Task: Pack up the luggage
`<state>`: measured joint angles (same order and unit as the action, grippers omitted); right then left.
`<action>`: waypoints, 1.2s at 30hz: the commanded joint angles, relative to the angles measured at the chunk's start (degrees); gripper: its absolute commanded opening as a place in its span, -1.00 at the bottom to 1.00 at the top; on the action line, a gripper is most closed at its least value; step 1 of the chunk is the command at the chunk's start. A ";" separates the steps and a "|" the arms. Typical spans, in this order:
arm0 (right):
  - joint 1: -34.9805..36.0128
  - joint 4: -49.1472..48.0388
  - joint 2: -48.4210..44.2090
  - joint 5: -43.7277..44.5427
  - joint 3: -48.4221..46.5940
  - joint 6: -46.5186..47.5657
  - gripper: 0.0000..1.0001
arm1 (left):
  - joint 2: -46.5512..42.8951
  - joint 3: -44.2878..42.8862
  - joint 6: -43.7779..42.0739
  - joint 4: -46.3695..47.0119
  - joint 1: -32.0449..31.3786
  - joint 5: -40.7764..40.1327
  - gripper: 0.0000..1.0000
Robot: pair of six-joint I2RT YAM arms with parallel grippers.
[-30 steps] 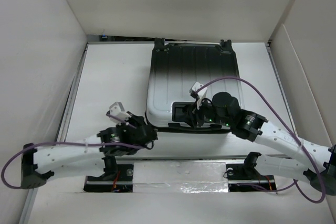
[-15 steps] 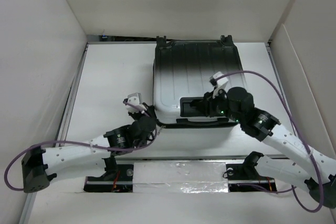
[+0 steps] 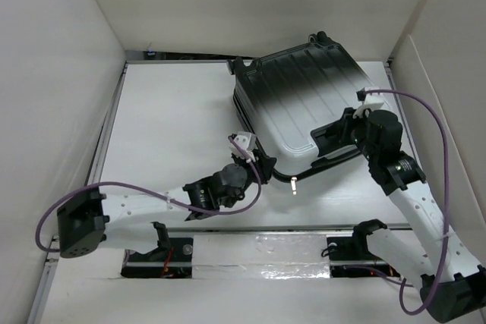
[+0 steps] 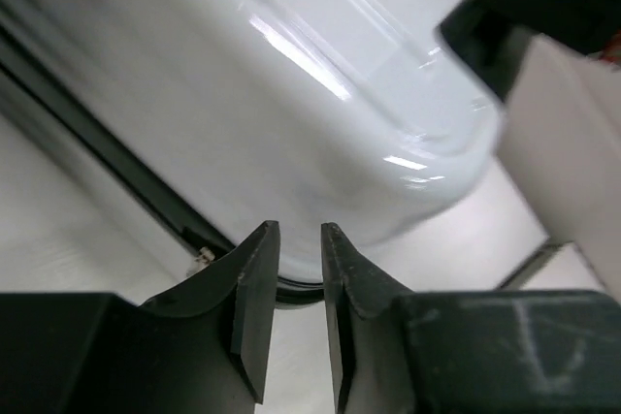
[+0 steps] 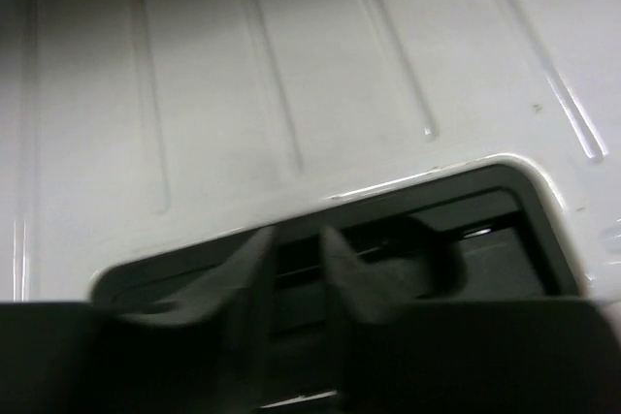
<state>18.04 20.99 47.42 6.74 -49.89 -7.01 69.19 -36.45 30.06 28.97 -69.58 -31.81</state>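
The luggage (image 3: 304,100) lies shut on the white table (image 3: 167,127), turned at an angle, its ribbed shell fading from black at the far end to white at the near end. It fills the left wrist view (image 4: 291,94) and the right wrist view (image 5: 291,75). My left gripper (image 3: 263,166) (image 4: 301,239) is at the case's near left corner by the black zip line, jaws almost shut with nothing between them. My right gripper (image 3: 339,122) (image 5: 296,249) has its tips in the black handle recess (image 5: 466,239), jaws close together and blurred.
A metal zip pull (image 3: 293,185) hangs off the case's near edge. White walls enclose the table on the left, back and right (image 3: 440,111). The arm mounts and a taped rail (image 3: 258,252) run along the near edge. Purple cables loop from both arms.
The luggage has swung from square to angled, its near end moving right and away. The right gripper went right with the handle recess. The left gripper followed right to the near corner.
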 commanded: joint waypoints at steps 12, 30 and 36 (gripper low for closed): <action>-2.58 -4.56 -1.45 -9.38 0.76 4.19 -0.78 | 4.45 1.99 6.67 5.74 -8.90 13.96 -0.25; 12.26 3.52 -3.38 -4.38 2.25 4.37 -0.53 | 20.28 -4.77 8.08 11.46 -8.90 2.38 -0.18; 16.84 3.88 -3.83 -1.91 3.57 2.09 -0.65 | 23.88 -6.09 8.61 12.16 -9.43 -5.01 -0.98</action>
<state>32.29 22.50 43.46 4.82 -47.13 -2.98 92.09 -39.68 38.59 38.24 -78.70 -31.11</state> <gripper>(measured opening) 0.180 0.072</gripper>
